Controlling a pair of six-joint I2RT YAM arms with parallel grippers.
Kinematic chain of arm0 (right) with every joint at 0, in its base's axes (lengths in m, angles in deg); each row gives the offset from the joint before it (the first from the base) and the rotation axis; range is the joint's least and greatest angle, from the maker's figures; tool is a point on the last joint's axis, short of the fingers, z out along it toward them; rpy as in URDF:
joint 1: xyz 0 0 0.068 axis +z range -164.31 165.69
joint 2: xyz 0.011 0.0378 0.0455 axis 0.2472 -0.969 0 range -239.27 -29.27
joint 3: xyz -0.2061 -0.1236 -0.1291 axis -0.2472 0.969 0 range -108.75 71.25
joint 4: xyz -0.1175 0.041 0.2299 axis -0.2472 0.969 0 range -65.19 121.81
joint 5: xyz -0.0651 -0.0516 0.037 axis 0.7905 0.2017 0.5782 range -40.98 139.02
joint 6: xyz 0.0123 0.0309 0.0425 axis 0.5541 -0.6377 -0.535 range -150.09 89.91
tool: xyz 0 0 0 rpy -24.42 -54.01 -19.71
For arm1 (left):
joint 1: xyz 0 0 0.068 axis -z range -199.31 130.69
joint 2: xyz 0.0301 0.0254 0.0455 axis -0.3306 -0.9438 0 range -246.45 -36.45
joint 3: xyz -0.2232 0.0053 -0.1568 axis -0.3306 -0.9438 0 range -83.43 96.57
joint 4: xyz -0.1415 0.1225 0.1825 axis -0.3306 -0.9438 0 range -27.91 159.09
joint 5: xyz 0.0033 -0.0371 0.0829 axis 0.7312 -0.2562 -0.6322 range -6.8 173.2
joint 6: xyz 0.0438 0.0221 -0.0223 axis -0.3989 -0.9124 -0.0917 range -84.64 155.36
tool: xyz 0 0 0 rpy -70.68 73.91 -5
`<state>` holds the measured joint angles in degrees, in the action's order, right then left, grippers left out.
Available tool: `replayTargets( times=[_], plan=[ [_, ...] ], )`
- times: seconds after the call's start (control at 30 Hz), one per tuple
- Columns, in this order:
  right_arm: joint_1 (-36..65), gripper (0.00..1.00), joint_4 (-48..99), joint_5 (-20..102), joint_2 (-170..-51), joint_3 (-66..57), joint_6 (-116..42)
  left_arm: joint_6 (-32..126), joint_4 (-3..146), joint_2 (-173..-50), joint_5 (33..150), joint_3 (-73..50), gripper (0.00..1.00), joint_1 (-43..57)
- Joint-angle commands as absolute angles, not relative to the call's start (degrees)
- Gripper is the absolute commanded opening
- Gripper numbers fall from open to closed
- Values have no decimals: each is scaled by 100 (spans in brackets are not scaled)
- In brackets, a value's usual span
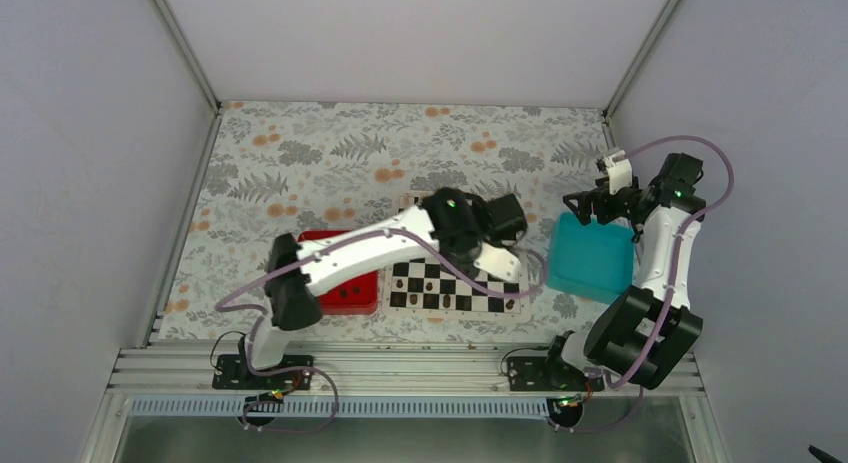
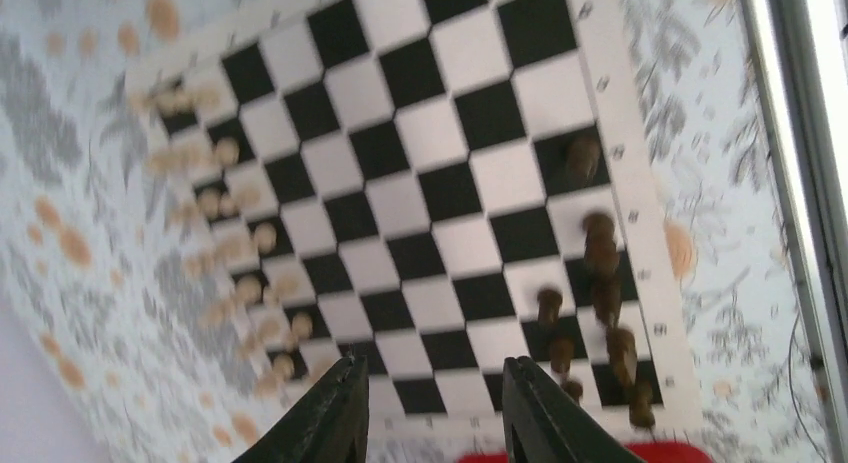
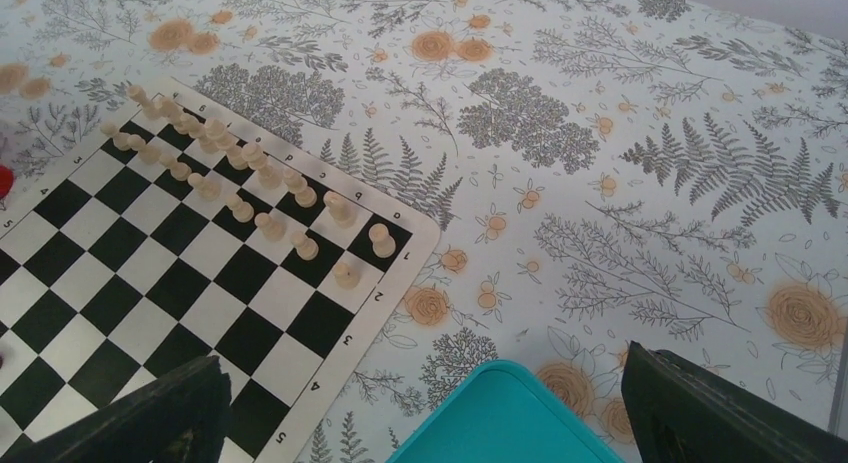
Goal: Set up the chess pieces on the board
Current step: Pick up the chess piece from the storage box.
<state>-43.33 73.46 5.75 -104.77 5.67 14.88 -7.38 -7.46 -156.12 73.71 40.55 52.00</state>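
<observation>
From above, your left arm (image 1: pixel 370 245) reaches over the board (image 1: pixel 470 301) at mid-frame, and its wrist hides the middle squares. Several dark pieces (image 1: pixel 430 284) stand on the board's near rows. A few more dark shapes lie in the red tray (image 1: pixel 322 295), which sits just left of the board. The teal tray (image 1: pixel 590 258) sits just right of the board. Your right gripper (image 1: pixel 583 205) hangs over the teal tray's far edge.

In the left wrist view, your left gripper (image 2: pixel 435 408) shows at the bottom edge. Its fingers (image 2: pixel 335 418) are parted only a little, with nothing between them and nothing touched. Bare squares show through the gap. The dark pieces stand in a loose line down the right side of the board, from mid-height to the lower right corner. The nearest of them is just right of the right finger and apart from it. Pale pieces (image 2: pixel 230 243) blur along the board's left side.

In the right wrist view, your right gripper is spread wide and holds nothing, with one finger in each lower corner of the frame. The teal tray's corner lies between the fingers at bottom centre. The board fills the left of the frame, with the pale pieces in two rows along its upper edge.
</observation>
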Motion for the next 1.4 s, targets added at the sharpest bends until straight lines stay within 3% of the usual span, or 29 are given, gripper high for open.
replayTargets(
  times=[0.0,0.2,0.43,0.63,0.93,1.37],
  plan=[
    [-4403,100,7453,289,-10585,287,1498,-283,-878,-14780,7167,3486,35,4586],
    [-4394,100,7476,170,-10679,201,1390,-485,-825,-13771,8228,2428,46,3259],
    [-4255,100,7441,247,-10729,118,1190,-844,207,-12374,8112,75,47,2092],
    [-3970,100,7317,411,-10883,55,958,-1202,681,-11657,8224,-1222,46,1020],
    [-3524,100,7120,491,-10960,150,752,-1567,1168,-11581,8673,-2220,41,10],
    [-3418,100,7057,576,-10976,288,798,-1570,1856,-12139,8940,-3019,37,-241]
  ],
)
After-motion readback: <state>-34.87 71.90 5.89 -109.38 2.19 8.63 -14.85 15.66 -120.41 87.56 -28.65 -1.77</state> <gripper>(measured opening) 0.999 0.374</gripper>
